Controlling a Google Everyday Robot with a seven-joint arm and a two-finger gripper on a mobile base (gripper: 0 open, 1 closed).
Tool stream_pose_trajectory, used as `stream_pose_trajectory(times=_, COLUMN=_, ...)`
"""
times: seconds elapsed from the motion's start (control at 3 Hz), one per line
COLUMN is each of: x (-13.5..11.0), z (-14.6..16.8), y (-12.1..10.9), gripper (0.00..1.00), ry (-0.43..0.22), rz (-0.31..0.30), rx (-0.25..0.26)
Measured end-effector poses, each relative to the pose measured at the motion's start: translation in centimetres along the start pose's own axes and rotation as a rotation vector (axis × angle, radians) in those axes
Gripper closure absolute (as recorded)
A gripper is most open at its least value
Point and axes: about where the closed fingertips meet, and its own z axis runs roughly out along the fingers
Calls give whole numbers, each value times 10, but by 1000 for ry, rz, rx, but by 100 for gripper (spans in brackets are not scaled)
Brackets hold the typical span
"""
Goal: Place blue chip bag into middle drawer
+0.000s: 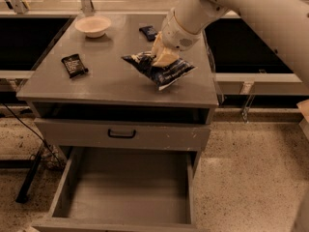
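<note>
The blue chip bag (161,70) is crinkled dark blue foil with white lettering. It is just above the right half of the grey cabinet top (106,83), tilted and lifted off the surface. My gripper (161,58) comes down from the upper right, and its cream fingers are closed on the top of the bag. Below the closed grey drawer front with the black handle (121,134), the middle drawer (126,190) is pulled out wide open, and its plain grey floor holds nothing.
A white bowl (93,26) stands at the back left of the cabinet top. A small dark packet (74,65) lies at the left and another (147,31) at the back. Black cables (29,178) lie on the speckled floor to the left.
</note>
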Motion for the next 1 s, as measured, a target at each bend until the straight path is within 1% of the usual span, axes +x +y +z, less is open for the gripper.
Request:
stream_pose_trajectory(times=0.33, x=-25, z=-34, y=11, gripper=100, ry=35, rz=-67, rx=90)
stream_pose_trajectory(times=0.67, x=-51, z=-72, y=40, gripper=100, ry=47, rz=-131, rx=181)
stream_pose_trajectory(times=1.0, x=-58, z=-96, y=68, gripper=100, ry=48, rz=-161, rx=237)
